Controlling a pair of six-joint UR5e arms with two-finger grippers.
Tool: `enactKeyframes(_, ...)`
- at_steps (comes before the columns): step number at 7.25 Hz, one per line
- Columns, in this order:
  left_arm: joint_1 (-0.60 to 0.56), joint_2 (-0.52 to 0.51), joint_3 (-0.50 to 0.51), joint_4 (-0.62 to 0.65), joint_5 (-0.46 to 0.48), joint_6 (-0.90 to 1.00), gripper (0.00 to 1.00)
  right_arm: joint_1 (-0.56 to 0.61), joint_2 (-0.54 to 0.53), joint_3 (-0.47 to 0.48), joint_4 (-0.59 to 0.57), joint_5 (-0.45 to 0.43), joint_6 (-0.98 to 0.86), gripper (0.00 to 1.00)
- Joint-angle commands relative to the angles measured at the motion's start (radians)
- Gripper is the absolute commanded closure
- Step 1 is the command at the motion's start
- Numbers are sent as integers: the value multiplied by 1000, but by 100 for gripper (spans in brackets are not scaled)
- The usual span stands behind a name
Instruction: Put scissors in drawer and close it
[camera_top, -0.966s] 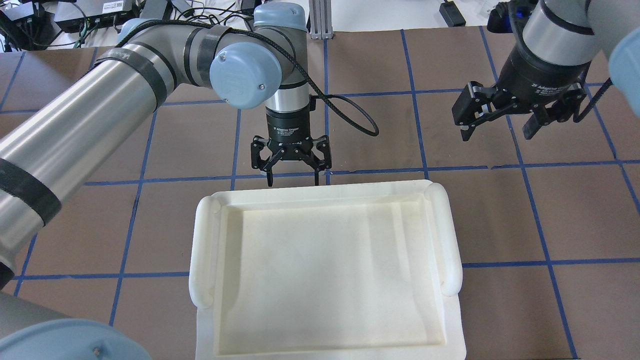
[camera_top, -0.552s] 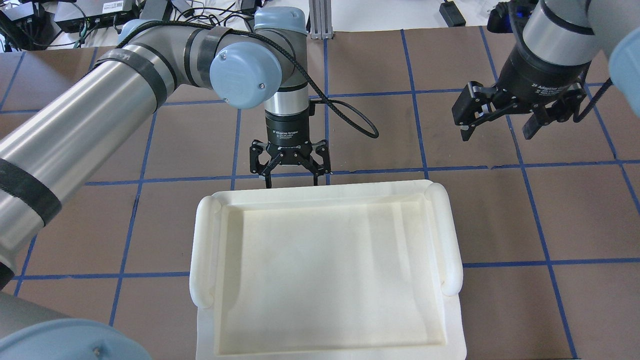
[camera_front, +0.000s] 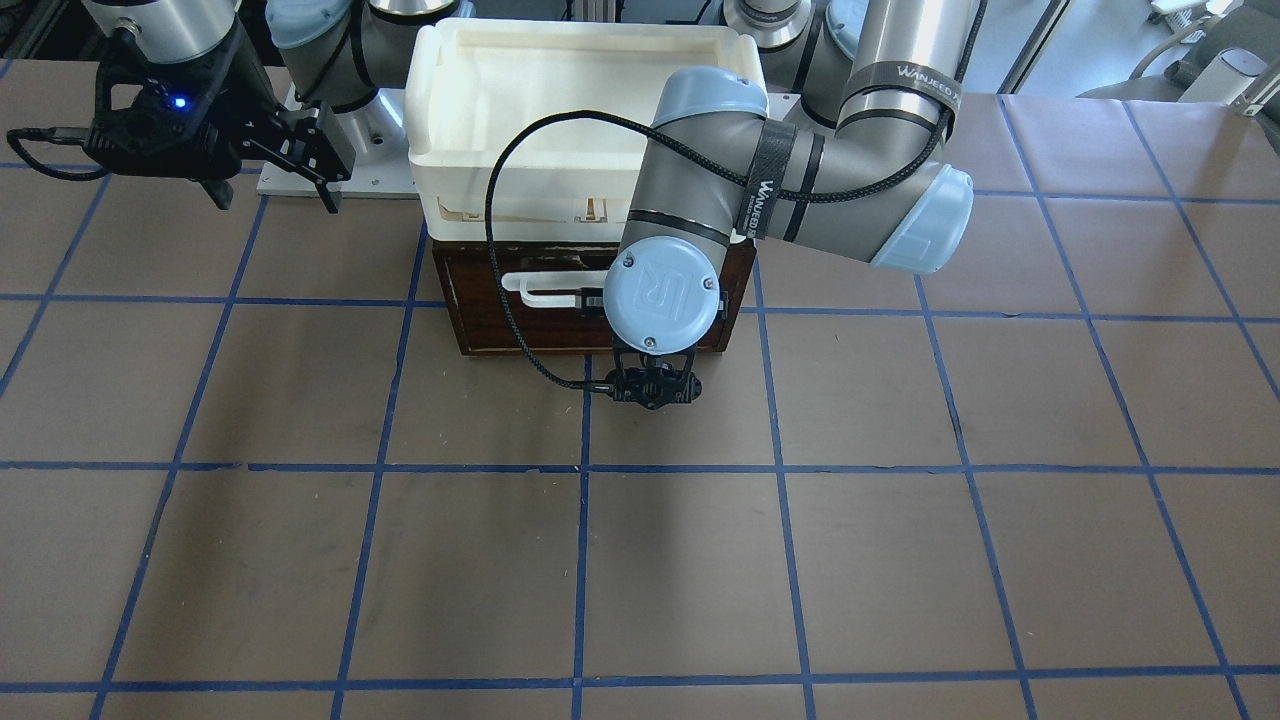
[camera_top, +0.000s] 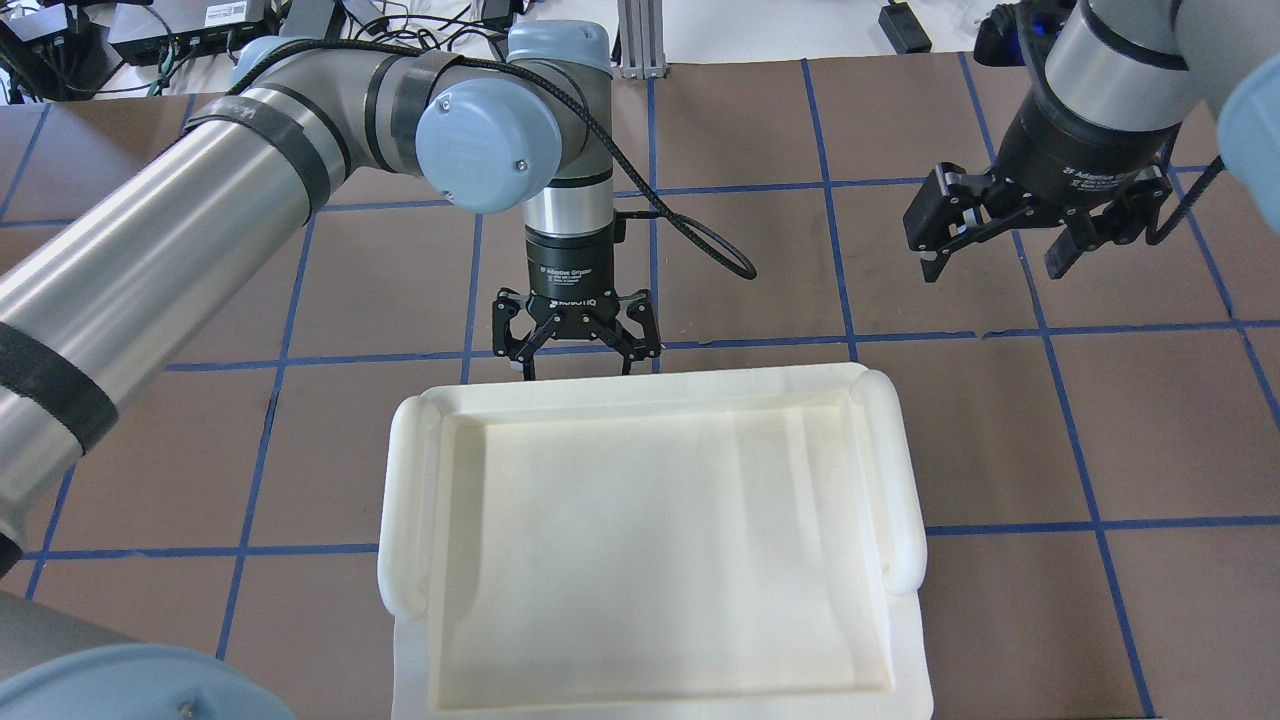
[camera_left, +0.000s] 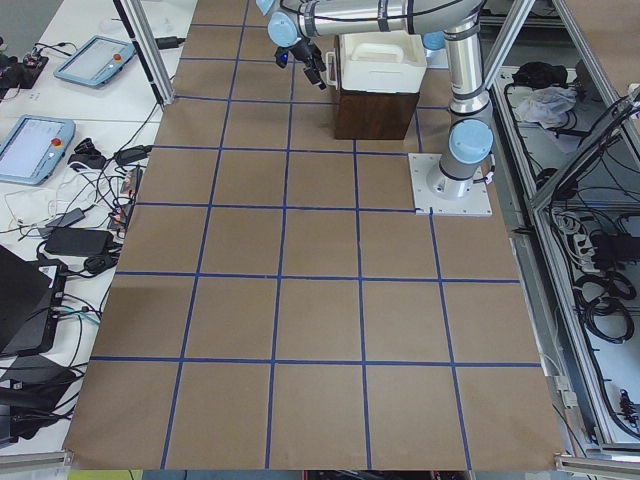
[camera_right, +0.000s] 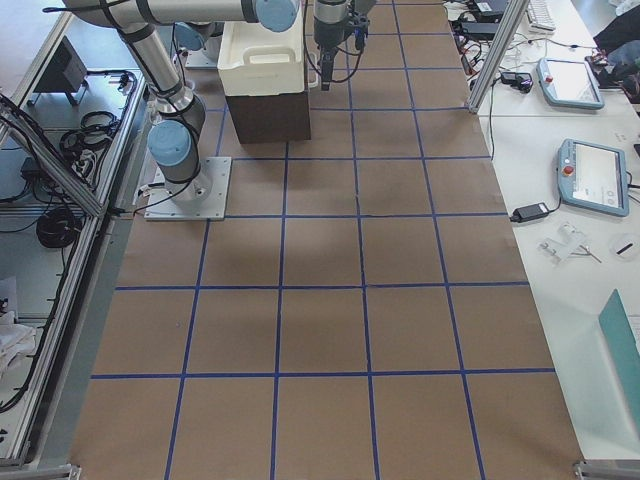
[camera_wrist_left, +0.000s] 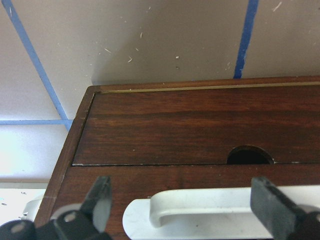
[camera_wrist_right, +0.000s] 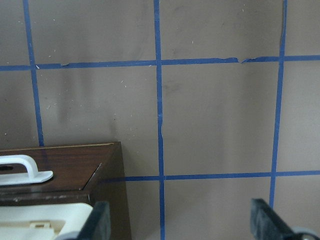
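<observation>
The drawer (camera_front: 490, 325) is shut, its dark brown front flush with the cabinet and its white bar handle (camera_front: 540, 290) facing the table. My left gripper (camera_top: 578, 372) is open right in front of it. In the left wrist view one finger stands left of the handle's end and the other in front of its bar without touching it, against the drawer front (camera_wrist_left: 175, 130). My right gripper (camera_top: 995, 262) is open and empty, raised beside the cabinet's corner; it also shows in the front view (camera_front: 272, 190). The scissors show in no view.
A white plastic tray (camera_top: 400, 500) sits on top of the cabinet and hides it from overhead. The brown table with its blue tape grid (camera_front: 640, 560) stretches out in front of the drawer. The right wrist view shows the cabinet's corner (camera_wrist_right: 107, 165).
My left gripper has moved closer to the drawer front and slightly to the left, still open. The right arm has not moved.
</observation>
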Motion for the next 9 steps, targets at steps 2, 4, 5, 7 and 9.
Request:
enactKeyframes(2, 14, 6, 31, 27, 3, 2, 0, 0, 0, 0, 2, -2, 1, 0)
enactKeyframes(4, 36, 35, 115, 73, 52, 5, 0, 0, 0, 0, 8, -2, 1, 0)
enactKeyframes(5, 55, 71, 126, 76, 57, 16, 0, 0, 0, 0, 12, 0, 1, 0)
enactKeyframes(7, 86, 188, 113, 165, 161, 127, 0, 0, 0, 0, 14, -2, 1, 0)
enactKeyframes(9, 149, 301, 74, 164, 157, 132, 0, 0, -1, 0, 14, -2, 1, 0)
